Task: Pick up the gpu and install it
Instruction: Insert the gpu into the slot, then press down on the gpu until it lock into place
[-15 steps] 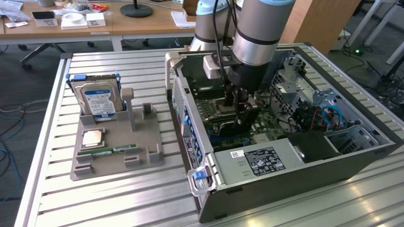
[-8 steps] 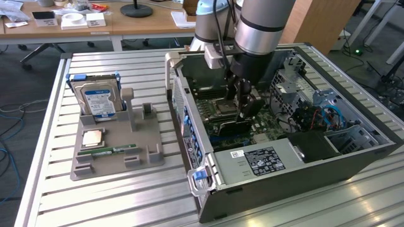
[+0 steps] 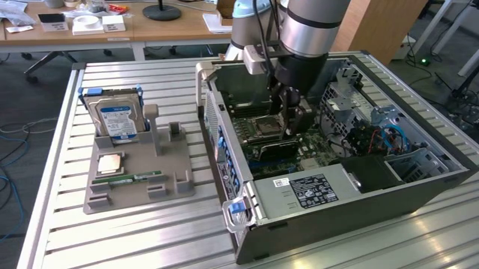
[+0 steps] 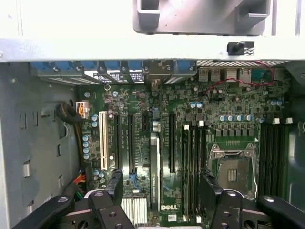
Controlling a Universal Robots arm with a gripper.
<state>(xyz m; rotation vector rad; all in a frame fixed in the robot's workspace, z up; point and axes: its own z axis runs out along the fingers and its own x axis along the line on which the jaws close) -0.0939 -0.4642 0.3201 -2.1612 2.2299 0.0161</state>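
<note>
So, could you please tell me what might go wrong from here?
1. The gripper stands open on either side of the gpu, which is upright on the motherboard; a skewed lift could catch and tilt the card.
2. Whether the card is fully seated cannot be told; it may be loose.

claw (image 3: pixel 290 120) tips perhaps hidden by case (image 3: pixel 299 218)

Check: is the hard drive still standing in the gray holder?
Yes, the hard drive stands upright in the gray holder beside the computer case.
</note>
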